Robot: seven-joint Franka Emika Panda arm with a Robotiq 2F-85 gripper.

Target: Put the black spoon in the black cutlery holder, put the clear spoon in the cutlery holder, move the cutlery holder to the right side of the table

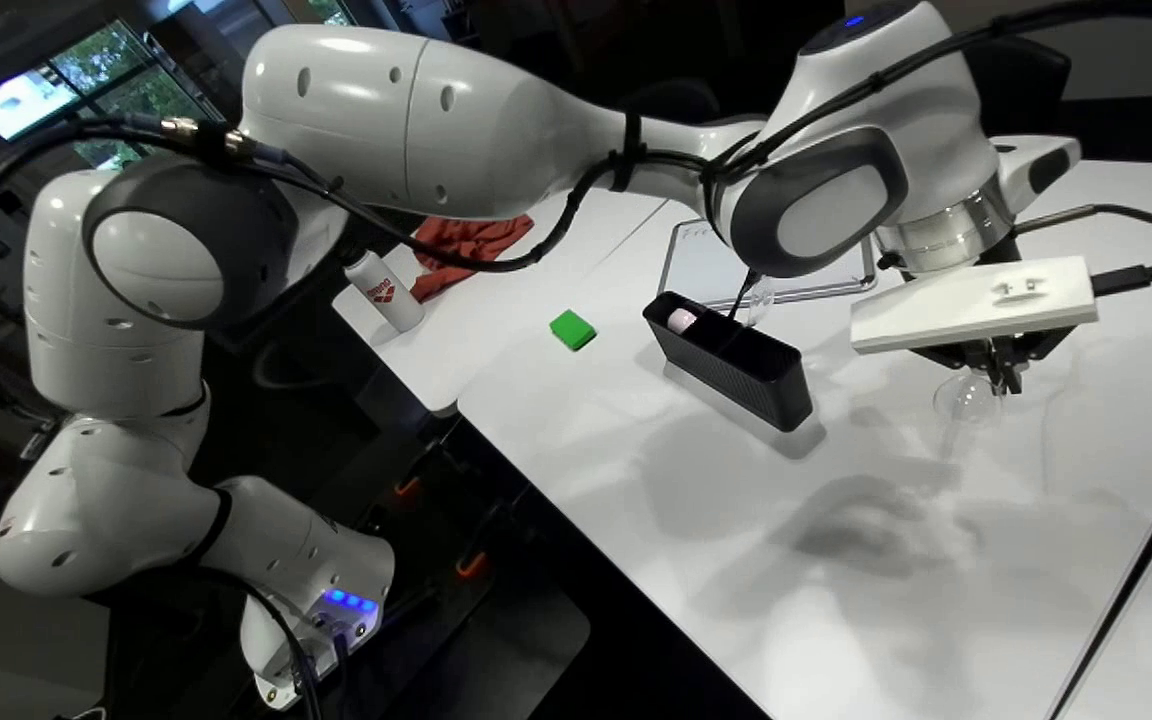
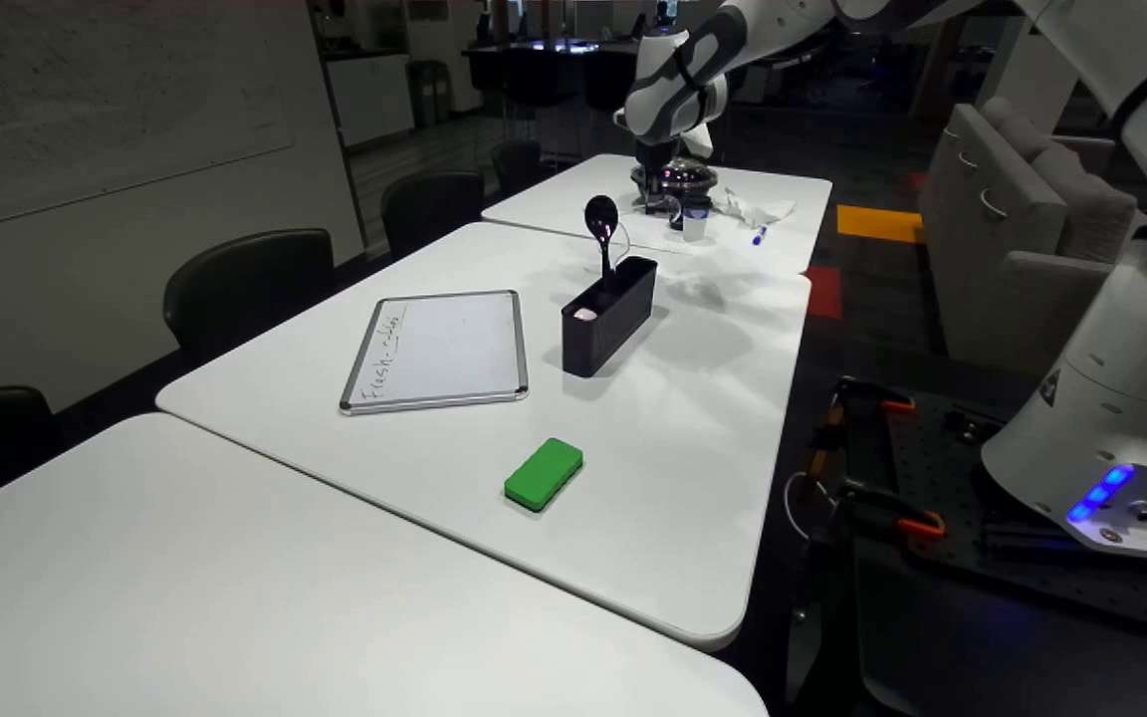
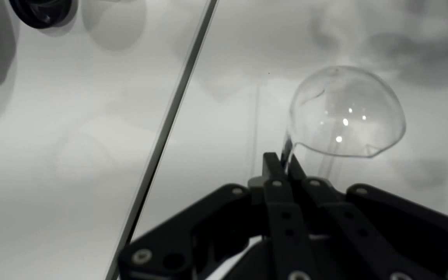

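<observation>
My gripper [image 3: 285, 161] is shut on the narrow part of the clear spoon [image 3: 346, 112], whose round bowl spreads out to the right of the fingertips. In both exterior views this gripper [image 1: 1004, 378] stands over the white table [image 1: 936, 620], well away from the black cutlery holder [image 1: 726, 385]. The spoon does not touch the tabletop. The holder [image 2: 618, 329] stands upright, and the black spoon [image 2: 601, 217] rises out of it with its bowl up. Close to the black spoon shows a faint transparent round shape [image 1: 761, 298]; I cannot tell exactly what it is.
A pale pink object [image 2: 584, 315] sits in the holder's end. Nearby lie a small whiteboard [image 2: 444, 349] and a green block [image 2: 544, 474]. A pot [image 2: 688, 174], cup [image 2: 695, 224] and crumpled paper [image 2: 758, 209] are near the gripper. A bottle [image 1: 384, 290] and red cloth [image 1: 466, 240] lie beyond.
</observation>
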